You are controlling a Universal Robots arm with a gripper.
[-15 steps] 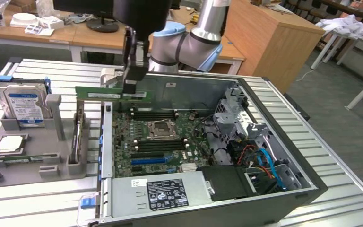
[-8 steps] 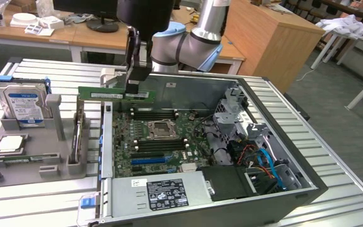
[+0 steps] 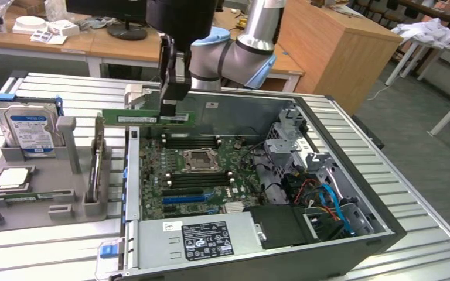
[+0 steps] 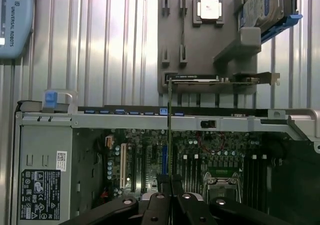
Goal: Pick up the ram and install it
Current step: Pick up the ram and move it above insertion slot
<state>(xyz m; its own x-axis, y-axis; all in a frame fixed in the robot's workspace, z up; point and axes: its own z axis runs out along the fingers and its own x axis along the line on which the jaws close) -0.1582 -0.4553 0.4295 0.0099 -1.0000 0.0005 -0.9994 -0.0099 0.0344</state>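
The ram (image 3: 147,117) is a thin green stick held level in the air, above the open computer case's far left corner. My gripper (image 3: 168,115) is shut on its right part, fingers pointing down. In the wrist view the ram (image 4: 170,130) appears edge-on as a thin line running out from between my fingertips (image 4: 170,181). Below it lies the motherboard (image 3: 201,170) with black memory slots (image 3: 190,140) beside the CPU socket (image 3: 201,158).
A grey holder tray (image 3: 37,187) at the exterior view's left carries a blue-labelled hard drive (image 3: 30,130) and a CPU chip (image 3: 14,177). The case's power supply (image 3: 201,237) sits near the front. Cables and drive bays (image 3: 319,193) fill the case's right side.
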